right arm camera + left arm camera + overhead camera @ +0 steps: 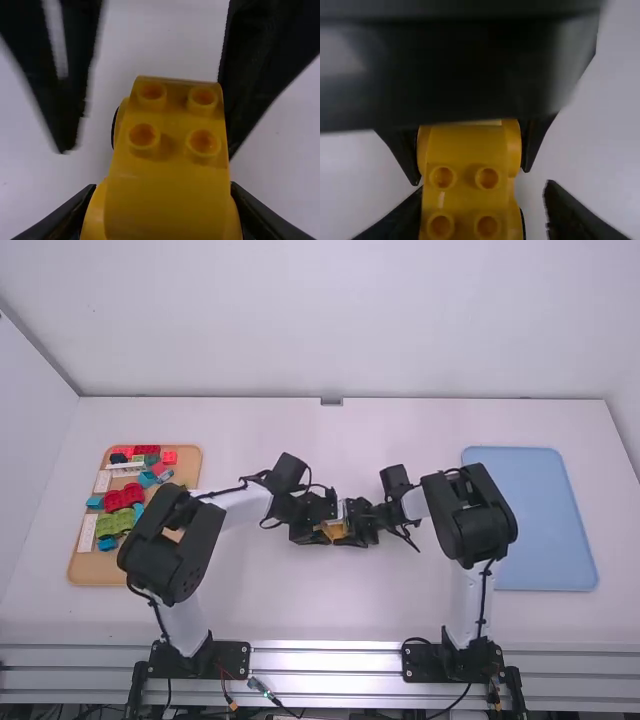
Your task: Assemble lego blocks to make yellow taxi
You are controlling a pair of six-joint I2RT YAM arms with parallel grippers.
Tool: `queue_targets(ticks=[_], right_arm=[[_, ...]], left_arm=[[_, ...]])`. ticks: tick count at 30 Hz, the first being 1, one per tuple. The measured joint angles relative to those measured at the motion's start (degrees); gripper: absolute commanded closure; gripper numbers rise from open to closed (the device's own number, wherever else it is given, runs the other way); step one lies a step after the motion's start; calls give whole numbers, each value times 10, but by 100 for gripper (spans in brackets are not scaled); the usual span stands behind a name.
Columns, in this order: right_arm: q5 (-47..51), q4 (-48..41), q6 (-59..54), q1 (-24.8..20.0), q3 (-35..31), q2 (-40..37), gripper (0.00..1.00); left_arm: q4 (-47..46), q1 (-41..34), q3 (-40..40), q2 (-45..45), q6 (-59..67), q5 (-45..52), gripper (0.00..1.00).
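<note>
Yellow block (170,200): centre of the high view. Right gripper (355,527): open around it. Left gripper (325,527): stands around it, fingers apart. Blue tray (530,520): right of frame.

yellow block (167,165) between fingers (67,215), 4 studs (144,136)

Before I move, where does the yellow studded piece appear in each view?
High view: yellow piece around mid-table, where the arms meet.
Left wrist view: between the left tool's spread fingers, studs showing.
Right wrist view: between the right tool's open fingers.
Shared landmark: white table, beyond the piece.
</note>
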Motion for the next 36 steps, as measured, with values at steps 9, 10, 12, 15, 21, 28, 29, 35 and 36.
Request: queue_targets(ticks=[9,10,12,15,21,28,29,35,36], right_arm=[[1,1,5,0,0,0,36],[1,1,5,0,0,0,36],[1,1,6,0,0,0,36],[0,2,19,-1,1,0,37],[10,-33,90,-25,42,0,44],[63,-152,158,-102,97,-38,50],[79,-160,170,-115,100,-52,51],[213,-181,271,-207,106,-166,58],[230,-176,287,-219,106,-177,58]], left_arm=[[-25,63,-1,-70,-2,-12,1],[-28,74,-1,-74,-2,-7,1],[-30,105,-1,-79,-2,6,1],[-29,144,-1,-79,-2,28,1],[-14,210,-9,-79,-3,59,1],[76,216,-25,-79,-53,49,1],[96,216,-28,-79,-66,43,1],[189,215,-44,-79,-145,2,1],[197,215,-45,-79,-154,-2,1]])
